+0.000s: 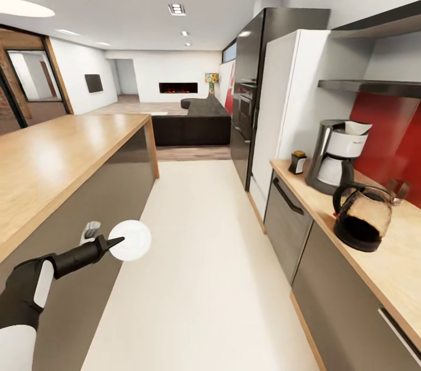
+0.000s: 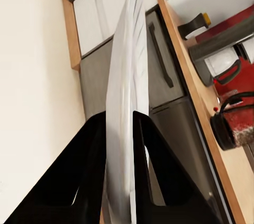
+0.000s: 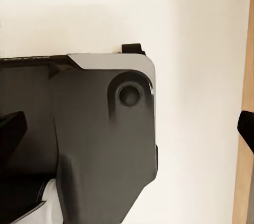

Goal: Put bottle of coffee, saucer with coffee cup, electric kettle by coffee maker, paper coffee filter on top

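Left end effector [image 1: 111, 241] is low at the left of the head view, clenched on the white saucer [image 1: 130, 240]. In the left wrist view the saucer [image 2: 127, 102] is seen edge-on, a thin upright disc running lengthwise away from the camera btwn the two dark fingers [image 2: 92, 150], rim pinched on both sides. Its lower part shows between the fingers. In the head view its flat face turns toward the camera, held over the pale floor [image 1: 204, 254], well apart from the bench.

Right end effector: right wrist view gives mostly a dark robot body panel [image 3: 100, 139] over floor; one dark tip at each side edge of the frame, wide apart, so it's open.

On the right-hand bench [image 1: 327, 207]: coffee maker [image 1: 338, 155] upright near the red backsplash, w/ a white paper filter [image 1: 358, 127] sitting in its top. Writing on the maker's white band is too small to read. Electric kettle [image 1: 363, 216] stands just beside it, nearer the camera, glass body, dark base, handle arching over the top. A small dark bottle w/ yellow cap [image 1: 297, 162] sits past the coffee maker, near the fridge; label unreadable. Smth brownish behind the kettle is partly hidden, can't tell what
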You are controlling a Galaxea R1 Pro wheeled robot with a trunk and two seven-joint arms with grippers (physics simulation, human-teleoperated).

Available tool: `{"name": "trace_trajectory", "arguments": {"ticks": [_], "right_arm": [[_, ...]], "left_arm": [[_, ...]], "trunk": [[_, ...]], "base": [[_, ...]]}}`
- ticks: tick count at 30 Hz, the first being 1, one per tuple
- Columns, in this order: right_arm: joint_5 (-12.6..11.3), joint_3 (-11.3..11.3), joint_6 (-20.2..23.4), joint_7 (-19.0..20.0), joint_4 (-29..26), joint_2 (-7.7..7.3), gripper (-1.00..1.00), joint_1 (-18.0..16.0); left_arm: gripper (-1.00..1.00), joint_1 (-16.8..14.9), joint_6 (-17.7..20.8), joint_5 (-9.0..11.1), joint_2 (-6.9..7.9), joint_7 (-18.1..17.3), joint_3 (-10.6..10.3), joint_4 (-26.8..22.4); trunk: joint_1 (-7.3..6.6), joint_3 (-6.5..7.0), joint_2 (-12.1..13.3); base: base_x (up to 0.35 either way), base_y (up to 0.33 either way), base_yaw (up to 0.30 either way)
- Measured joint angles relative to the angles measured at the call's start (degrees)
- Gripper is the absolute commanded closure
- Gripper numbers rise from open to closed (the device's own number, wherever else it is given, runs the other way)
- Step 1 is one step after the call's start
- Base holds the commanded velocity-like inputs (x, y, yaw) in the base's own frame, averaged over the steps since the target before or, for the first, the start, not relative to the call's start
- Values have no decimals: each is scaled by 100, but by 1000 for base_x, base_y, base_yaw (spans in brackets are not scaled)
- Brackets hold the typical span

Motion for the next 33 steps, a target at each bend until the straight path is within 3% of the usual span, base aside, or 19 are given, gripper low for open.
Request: {"name": "trace_trajectory", "arguments": {"ticks": [16,33], "right_arm": [[-4,0,0,1,-2,-1,-100,1],[-5,0,-2,6,-1,-4,-100,1]], "left_arm": [[100,-1,-1,-4,-1,-2,-2,0],[100,-2,-1,-5,-11,-2,-2,2]], "trunk": [[0,0,0],[0,0,0]], "base": [[317,124,-12],[303,176,-252]]}}
